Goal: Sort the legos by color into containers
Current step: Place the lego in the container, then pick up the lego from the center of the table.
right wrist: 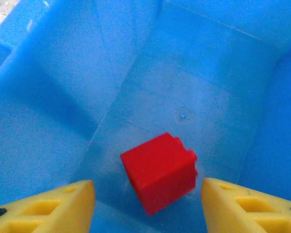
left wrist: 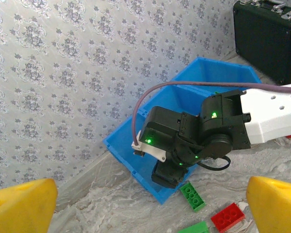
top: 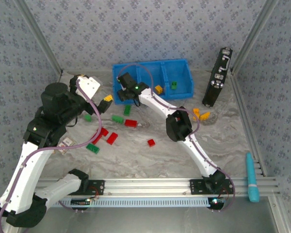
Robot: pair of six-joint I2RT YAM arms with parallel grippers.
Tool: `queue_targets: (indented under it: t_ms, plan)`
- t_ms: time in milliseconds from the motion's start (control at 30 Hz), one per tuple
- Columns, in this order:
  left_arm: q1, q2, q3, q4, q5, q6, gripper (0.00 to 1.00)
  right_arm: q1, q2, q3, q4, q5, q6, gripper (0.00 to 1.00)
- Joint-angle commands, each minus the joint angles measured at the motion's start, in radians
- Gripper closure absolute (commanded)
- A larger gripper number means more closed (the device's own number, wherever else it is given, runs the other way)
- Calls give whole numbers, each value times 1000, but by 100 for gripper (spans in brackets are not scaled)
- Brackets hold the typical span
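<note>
Since the left compartment of the blue bin [top: 186, 73] seemingly takes red: 1 red brick [right wrist: 159, 172] inside, loose between parted right fingers [right wrist: 48, 206]; left fingers [left wrist: 24, 204] spread, empty.

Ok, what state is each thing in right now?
right gripper: open above the blue bin
red lego: loose, tilted, inside the blue bin
left gripper: wide open, empty
blue bin: upright
black case: upright, closed

light is falling bright and even from overhead | soft shadows are pooling just beside the blue bin [top: 183, 69] | red brick [right wrist: 159, 172] inside that bin is smearing at its right edge
</note>
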Motion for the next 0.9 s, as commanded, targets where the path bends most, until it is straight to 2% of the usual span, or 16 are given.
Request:
queue_targets:
  t_ms: [0, 100, 233, 367, 467, 600, 867]
  plan:
    - [2, 0, 30, 14, 17, 2, 0, 17, -57, -2, -37, -28, 21, 40]
    - [2, 2, 22, 24, 28, -5, 0, 36, -140, -91, -42, -49, 37, 39]
    - [2, 2, 18, 28, 26, -4, 0, 67, -306, -348, 17, -98, 1, 38]
    - [2, 0, 10, 21, 74, 0, 0, 81, -470, -644, 134, -208, -131, 36]
    - [2, -1, 4, 22, 92, -5, 0, 75, -544, -782, 151, -311, -251, 36]
    - [2, 1, 2, 25, 93, -21, 0, 77, -552, -825, 82, -361, -360, 35]
    - [2, 8, 8, 16, 93, -19, 0, 80, -443, -748, 0, -346, -454, 30]
